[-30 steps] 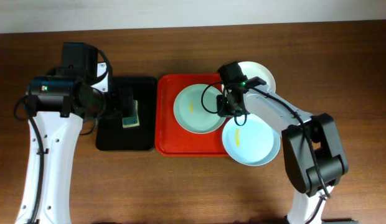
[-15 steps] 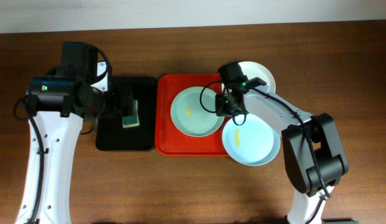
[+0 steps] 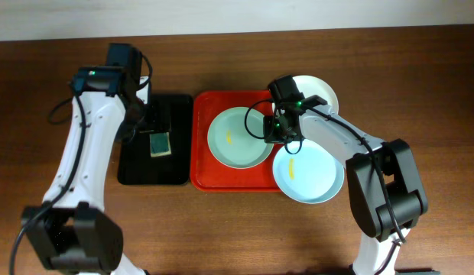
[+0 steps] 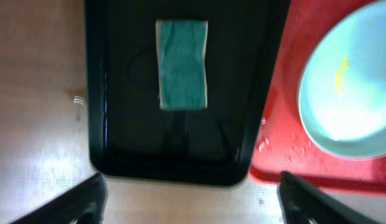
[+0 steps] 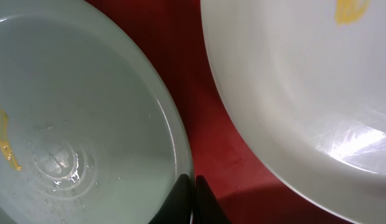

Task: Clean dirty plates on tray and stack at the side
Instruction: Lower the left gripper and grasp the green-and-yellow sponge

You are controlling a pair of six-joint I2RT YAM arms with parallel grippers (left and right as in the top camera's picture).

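Dragged slightly leftward since a second earlier, the mint plate (image 5: 75, 124) sat on the tray (image 5: 211, 168) with my right fingers (image 5: 193, 186) pinched on its rim, a thin hold that might slip, while farther off my left fingers (image 4: 193, 186) gaped empty above the sponge (image 4: 182, 64).

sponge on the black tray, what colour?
Small rectangular sponge: teal green with pale yellowish edges. Clearest in the left wrist view.

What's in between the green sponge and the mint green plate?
Nothing loose. In the overhead view, between the sponge and the mint plate there is only bare black tray floor, then the red tray rim.
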